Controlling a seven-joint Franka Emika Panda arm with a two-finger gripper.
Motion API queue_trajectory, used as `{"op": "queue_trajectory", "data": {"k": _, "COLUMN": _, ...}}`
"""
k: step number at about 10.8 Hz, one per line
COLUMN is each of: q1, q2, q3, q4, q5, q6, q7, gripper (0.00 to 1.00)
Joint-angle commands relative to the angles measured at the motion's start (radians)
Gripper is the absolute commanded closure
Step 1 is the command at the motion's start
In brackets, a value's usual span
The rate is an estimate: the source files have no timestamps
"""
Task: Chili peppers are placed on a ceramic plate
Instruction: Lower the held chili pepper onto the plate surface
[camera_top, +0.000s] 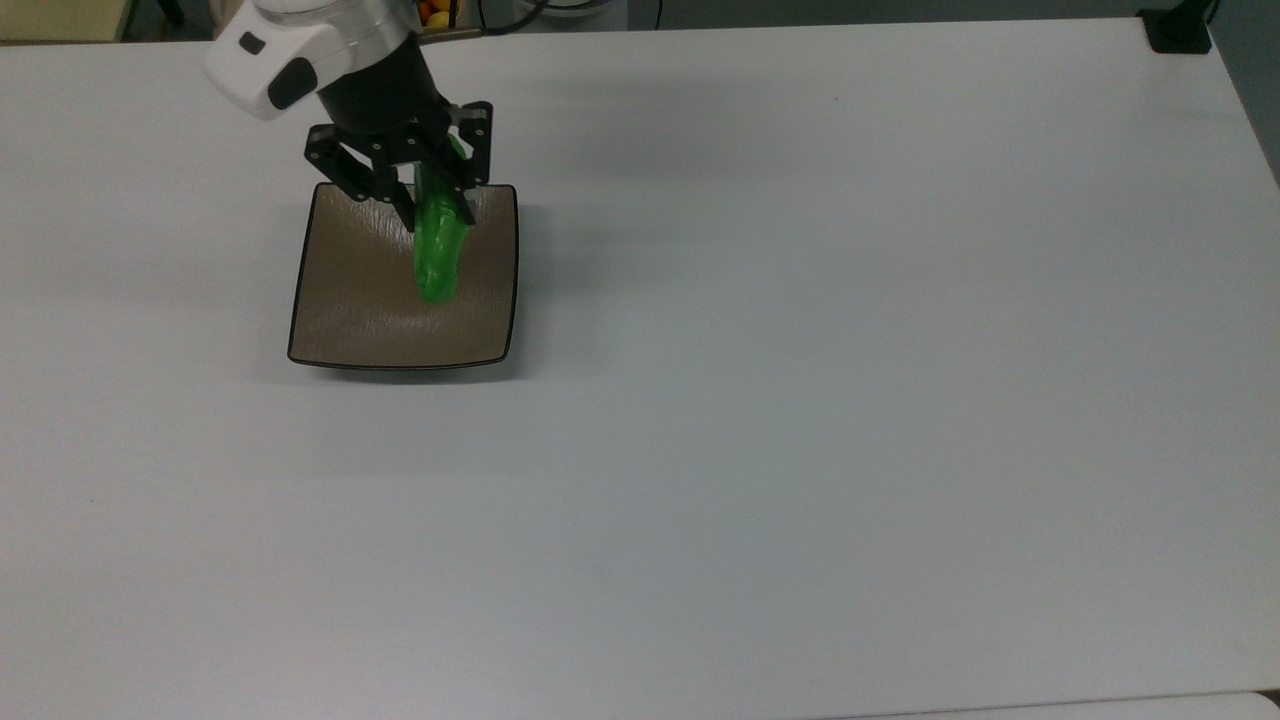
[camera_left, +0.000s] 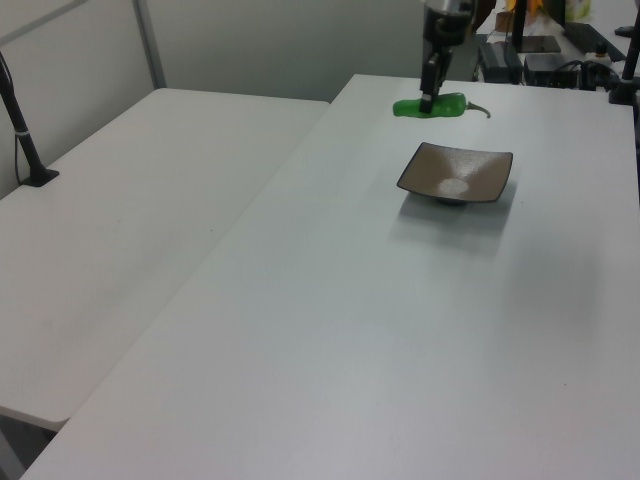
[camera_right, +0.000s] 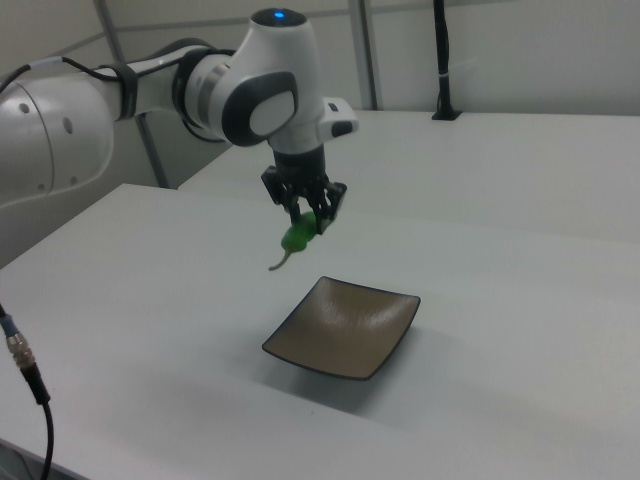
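My claw (camera_right: 305, 222) hangs in the air, its two fingers closed on the chili pepper (camera_right: 297, 238) near the stem half, the curved stem drooping below in the right view. In the right view the pepper rides clear above the table (camera_right: 520, 330), high over the left part of the ceramic plate (camera_right: 345, 326).

In the top view my claw (camera_top: 428, 200) sits over the plate's (camera_top: 350, 300) far rim and the pepper (camera_top: 437, 245) appears to lie across the brown glaze, but I judge that a trick of height. The left view puts the pepper (camera_left: 432, 105) level and high above the plate (camera_left: 455, 172), still apart from it.

The risk, as I judge it: letting go here would drop the pepper on the plate. Glossy and rounded, it could roll or bounce off the shallow, sloped dish. A fall from this height adds to that.
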Motion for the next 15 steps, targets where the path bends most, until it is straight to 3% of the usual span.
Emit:
{"op": "queue_trajectory", "data": {"k": 1, "q1": -0.065, "q2": -0.063, "q3": 0.013, "q4": -0.116, "q5": 0.025, "q6": -0.004, "q7": -0.104, "gripper": 0.9}}
{"op": "queue_trajectory", "data": {"k": 3, "q1": -0.069, "q2": -0.063, "q3": 0.011, "q4": -0.165, "q5": 0.007, "q6": 0.008, "q7": -0.117, "gripper": 0.88}}
{"op": "queue_trajectory", "data": {"k": 8, "q1": -0.093, "q2": -0.06, "q3": 0.01, "q4": -0.311, "q5": -0.026, "q6": 0.205, "q7": -0.12, "gripper": 0.88}}
{"op": "queue_trajectory", "data": {"k": 15, "q1": -0.089, "q2": -0.035, "q3": 0.01, "q4": -0.405, "q5": -0.029, "q6": 0.407, "q7": -0.118, "gripper": 0.88}}
